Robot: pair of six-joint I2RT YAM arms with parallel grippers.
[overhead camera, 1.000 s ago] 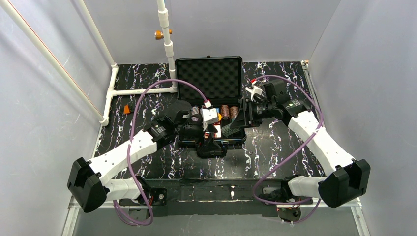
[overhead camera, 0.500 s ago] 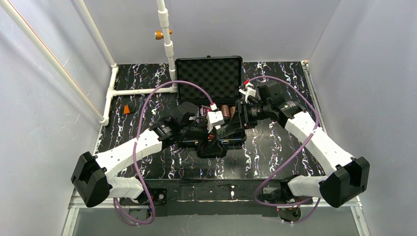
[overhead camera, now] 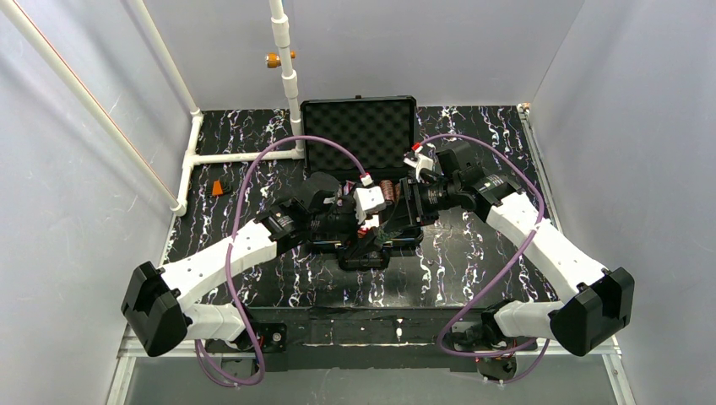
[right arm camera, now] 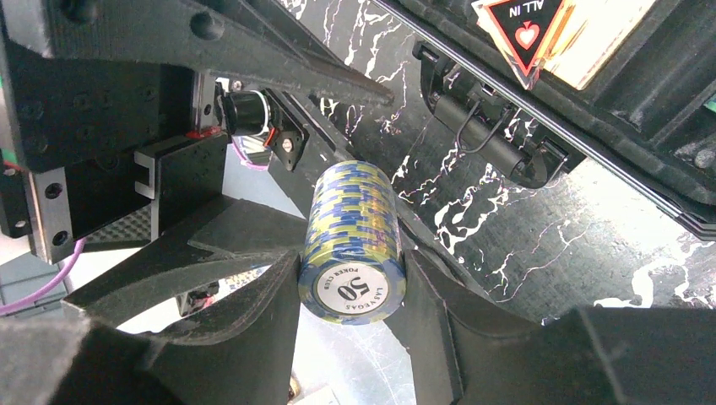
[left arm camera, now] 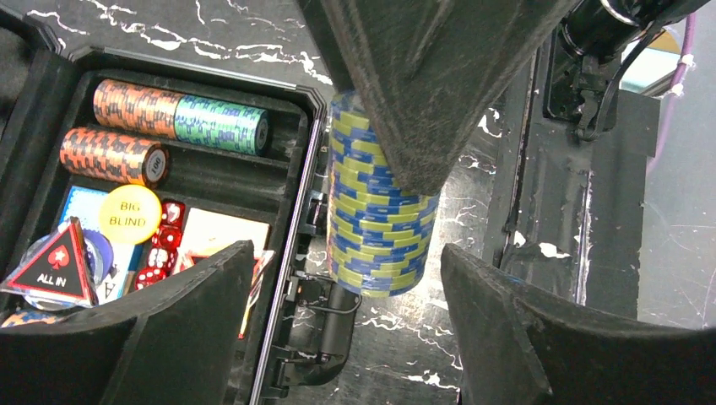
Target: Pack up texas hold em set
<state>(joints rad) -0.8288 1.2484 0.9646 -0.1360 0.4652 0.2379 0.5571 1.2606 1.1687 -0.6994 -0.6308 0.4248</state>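
The black case [overhead camera: 359, 135] lies open, foam lid up at the back. Its tray [left arm camera: 291, 110] holds orange chip rows [left arm camera: 114, 153], green chips [left arm camera: 221, 123], a yellow BIG BLIND disc [left arm camera: 128, 213], red dice [left arm camera: 165, 245] and an ALL IN marker [left arm camera: 55, 263]. My right gripper [right arm camera: 353, 263] is shut on a blue-and-yellow chip stack [right arm camera: 350, 228] with a "50" face, just outside the case's front edge by the handle [left arm camera: 338, 325]. My left gripper [left arm camera: 348, 257] is open, its fingers [left arm camera: 181, 329] either side of the stack's end [left arm camera: 376, 219] with gaps. Both grippers [overhead camera: 371, 243] [overhead camera: 393, 226] meet at the case front.
A small orange block [overhead camera: 221, 187] lies on the black marbled table [overhead camera: 473, 253] at the left. White pipes [overhead camera: 245, 156] run along the back left. Grey walls close in both sides. The arms' purple cables [overhead camera: 279, 148] arch over the case.
The right arm has swung left with the chip stack, closing on the left gripper. The left gripper has shifted slightly up and right, and its jaws stand a little wider.
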